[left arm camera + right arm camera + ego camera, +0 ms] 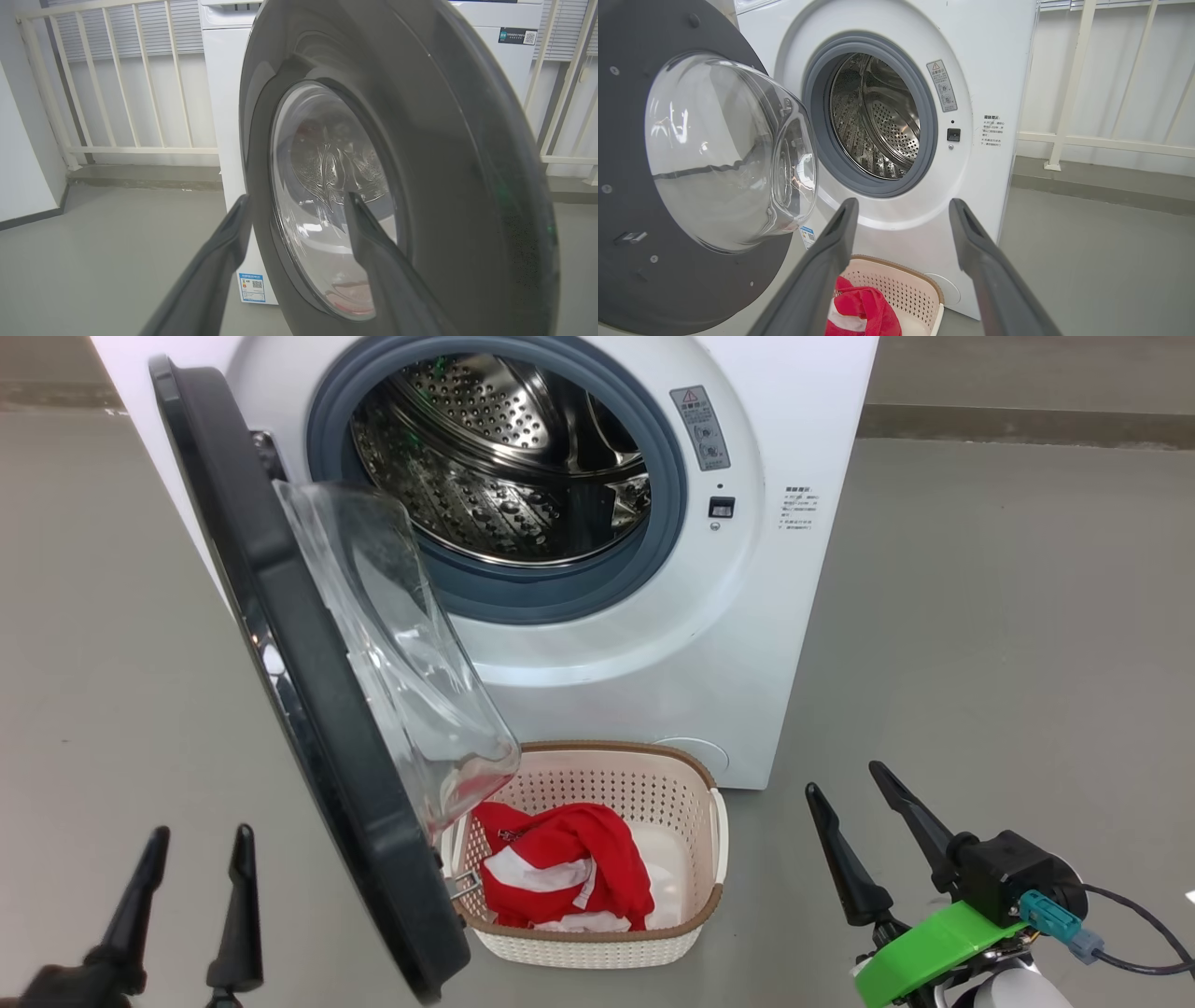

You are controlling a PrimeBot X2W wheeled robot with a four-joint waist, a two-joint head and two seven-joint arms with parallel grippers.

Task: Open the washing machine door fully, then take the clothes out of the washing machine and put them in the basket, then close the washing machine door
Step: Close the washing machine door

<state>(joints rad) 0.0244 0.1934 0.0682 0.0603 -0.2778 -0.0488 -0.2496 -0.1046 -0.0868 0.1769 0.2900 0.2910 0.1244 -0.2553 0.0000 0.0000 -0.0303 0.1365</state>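
The washing machine (747, 644) stands on the grey floor (980, 663). Its top is cut off by the upper edge of the head view. The grey gasket (560, 597) frames the perforated steel drum (504, 457); the drum's lower front is hidden behind the gasket lip.

The washing machine door (317, 709) is swung out on its left hinge, edge-on to the head view. It shows a wide black rim and a clear bulging glass bowl (392, 644). In the left wrist view its outer face blocks most of the machine.

The basket (597, 947) sits on the floor directly before the machine. Its left end is covered by the door and bowl. The clothes (569, 873), red with white patches, lie bunched inside it toward the left; their folds cannot be separated into single garments.

The right gripper (844, 778) is low, right of the basket and apart from it. Its fingers are spread wide, with nothing between them.

The left gripper (203, 835) is low, left of the door, pointing at its outer face. Its fingers are parted and grip nothing.
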